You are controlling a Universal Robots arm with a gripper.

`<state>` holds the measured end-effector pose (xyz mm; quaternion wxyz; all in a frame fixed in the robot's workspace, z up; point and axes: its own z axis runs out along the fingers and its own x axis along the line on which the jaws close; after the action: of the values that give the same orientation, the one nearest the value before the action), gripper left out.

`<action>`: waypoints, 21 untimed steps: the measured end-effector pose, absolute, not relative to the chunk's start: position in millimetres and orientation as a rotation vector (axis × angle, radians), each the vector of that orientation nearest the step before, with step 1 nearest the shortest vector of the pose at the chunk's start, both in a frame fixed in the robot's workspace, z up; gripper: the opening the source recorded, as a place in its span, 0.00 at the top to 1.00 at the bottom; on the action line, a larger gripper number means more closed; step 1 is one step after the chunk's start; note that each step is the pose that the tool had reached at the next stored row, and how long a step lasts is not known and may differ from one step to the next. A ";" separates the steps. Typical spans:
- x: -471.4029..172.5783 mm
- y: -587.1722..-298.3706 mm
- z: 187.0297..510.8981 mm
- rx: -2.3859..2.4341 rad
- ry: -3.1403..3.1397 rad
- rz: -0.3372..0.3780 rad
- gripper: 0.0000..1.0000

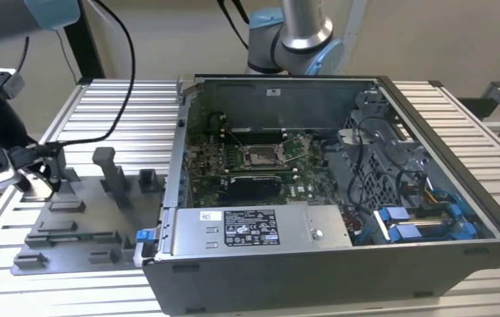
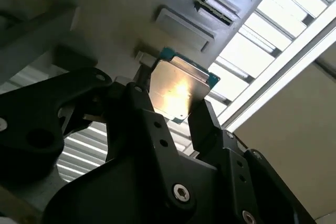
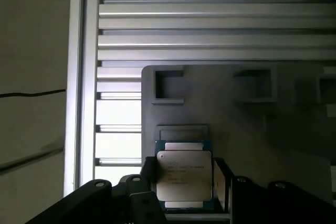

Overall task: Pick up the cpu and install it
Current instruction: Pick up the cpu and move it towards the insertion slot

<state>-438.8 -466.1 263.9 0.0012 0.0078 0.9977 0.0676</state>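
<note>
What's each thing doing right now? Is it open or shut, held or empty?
gripper: shut on the cpu, fingers on two opposite edges.
cpu: held in the gripper, silver top showing, by the grey fixture plate.
grey fixture plate: lying flat on the slatted table.
computer case: on its side, open, insides showing.
socket: empty, no chip in it.

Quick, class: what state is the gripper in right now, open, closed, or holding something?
Gripper: closed, holding the cpu between its fingers, above the grey fixture plate.
</note>
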 end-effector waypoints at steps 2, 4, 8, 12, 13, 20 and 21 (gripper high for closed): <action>-438.8 -465.6 272.5 0.024 3.132 0.212 1.00; -438.8 -465.1 281.3 0.024 3.132 0.212 1.00; -438.8 -464.4 299.6 0.025 3.133 0.212 1.00; -438.8 -464.0 317.7 0.025 3.132 0.212 1.00; -438.8 -463.9 322.4 0.025 3.133 0.212 1.00; -438.8 -462.3 355.1 0.025 3.133 0.212 1.00; -438.8 -461.9 358.8 0.025 3.133 0.212 1.00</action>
<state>-438.8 -461.9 358.8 0.0007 0.0079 0.9977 0.0675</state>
